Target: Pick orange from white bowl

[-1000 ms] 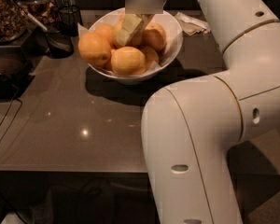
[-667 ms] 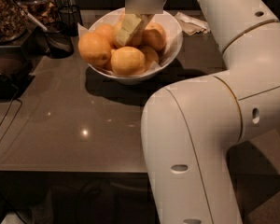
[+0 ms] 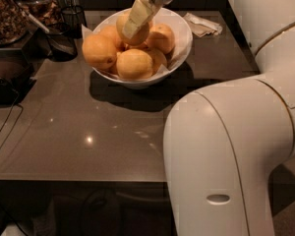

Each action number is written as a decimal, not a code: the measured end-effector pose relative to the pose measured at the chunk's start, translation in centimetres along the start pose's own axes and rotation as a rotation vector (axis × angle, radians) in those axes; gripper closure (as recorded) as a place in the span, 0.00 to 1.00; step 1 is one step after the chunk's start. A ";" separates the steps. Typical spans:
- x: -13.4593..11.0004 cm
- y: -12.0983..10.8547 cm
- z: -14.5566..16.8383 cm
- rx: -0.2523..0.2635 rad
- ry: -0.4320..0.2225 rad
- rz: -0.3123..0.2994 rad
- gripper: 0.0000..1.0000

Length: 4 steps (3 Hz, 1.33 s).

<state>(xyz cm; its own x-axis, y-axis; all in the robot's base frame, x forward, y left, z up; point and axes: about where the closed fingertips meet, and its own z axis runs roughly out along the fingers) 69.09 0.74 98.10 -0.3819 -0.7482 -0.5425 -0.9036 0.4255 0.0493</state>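
Note:
The white bowl [image 3: 183,42] stands at the back of the dark table and holds several yellow-orange fruits, such as one at the left [image 3: 99,51] and one at the front [image 3: 133,64]. My gripper [image 3: 135,23] reaches down from the top of the view over the bowl. It is shut on the orange [image 3: 137,38], which sits at the top of the pile, slightly raised. One pale finger [image 3: 137,14] lies across the front of that orange; the other finger is hidden behind it.
Two black wire-mesh cups [image 3: 62,39] and a jar of nuts [image 3: 5,14] stand left of the bowl. A crumpled napkin [image 3: 202,25] lies to its right. My white arm [image 3: 236,146] fills the right foreground. A cable [image 3: 4,129] runs along the table's left.
My gripper has risen from down among the fruits, and the gripped orange has come up with it to the top of the pile.

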 end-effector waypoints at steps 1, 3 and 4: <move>-0.1 -0.1 0.2 0.001 -0.003 0.000 1.00; -1.3 1.5 -2.0 -0.007 -0.096 -0.026 1.00; -1.4 2.4 -3.0 0.003 -0.111 -0.046 1.00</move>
<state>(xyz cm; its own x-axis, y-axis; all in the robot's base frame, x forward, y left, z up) 66.86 1.23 101.49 -0.3160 -0.7058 -0.6341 -0.9190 0.3939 0.0196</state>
